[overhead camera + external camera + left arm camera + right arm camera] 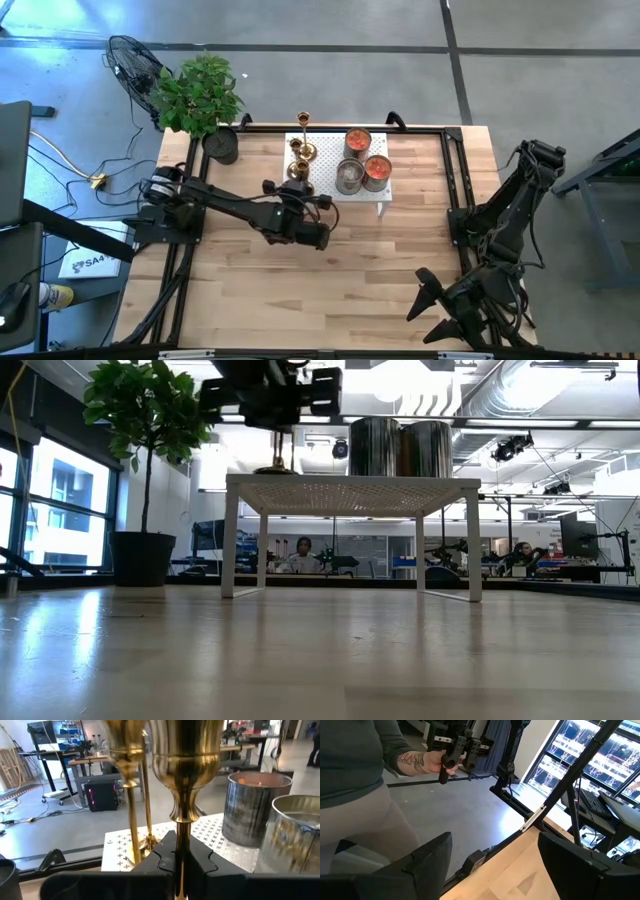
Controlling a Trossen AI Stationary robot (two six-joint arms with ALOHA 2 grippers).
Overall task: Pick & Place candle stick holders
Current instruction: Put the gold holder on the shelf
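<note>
**Tabletop inventory: brass candlesticks on the white stand**

Right gripper (437,312): parked at the near right corner of the tabletop (300,290), fingers spread apart, holding nothing. Its wrist camera looks off the table edge toward a person's hand (427,761) gripping a dark handle.

Left gripper (300,190): reached in from the left side to the near left corner of the white perforated stand (325,185); clenched on the thin stem of a candle stick holder (185,785), the two dark fingers (160,857) pressed to either side of the stem below its wide gold cup. From table height the gripper hangs over the stand's left end (275,390).

Other candle stick holders: two more stand on the stand's left portion behind the grasped one (296,148), the farthest being the tallest (303,122); its thin stem rises beside the held piece in the left wrist view.

Metal cans (360,160): three, grouped on the stand's right portion, two with red contents.

Potted plant (200,95): far left corner of the tabletop, dark pot.
</note>
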